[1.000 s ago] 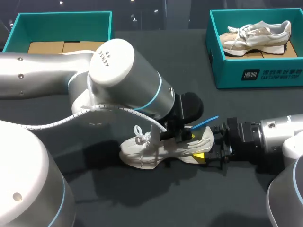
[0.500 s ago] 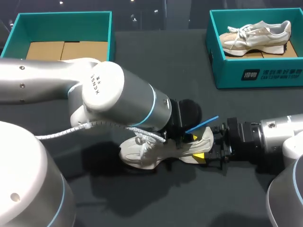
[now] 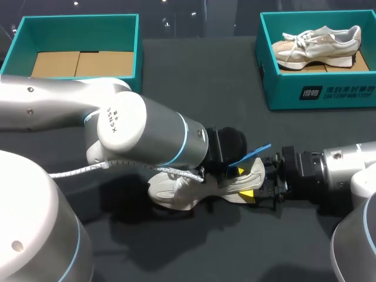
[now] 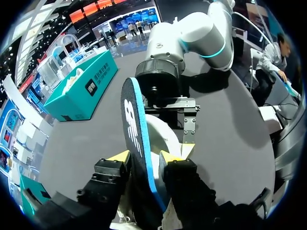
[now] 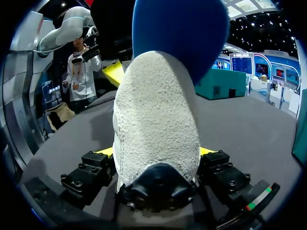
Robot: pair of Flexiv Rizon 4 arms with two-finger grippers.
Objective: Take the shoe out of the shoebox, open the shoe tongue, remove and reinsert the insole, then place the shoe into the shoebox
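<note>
Two sneakers: one low in the centre of the head view, heel clamped between the right gripper's fingers; second sneaker inside the upper-right shoebox. Two shoeboxes, other shoebox upper left. One blue insole, pinched by the left gripper, rising from the clamped heel. Since a second ago, left arm sunk lower over the sneaker's front.

In the head view the shoe's middle is covered by the left arm, and the left gripper is partly visible at its end. In the left wrist view most of the shoe is masked by the insole. In the right wrist view the right gripper's tips are largely screened by the heel, and the insole's top is cut off.
</note>
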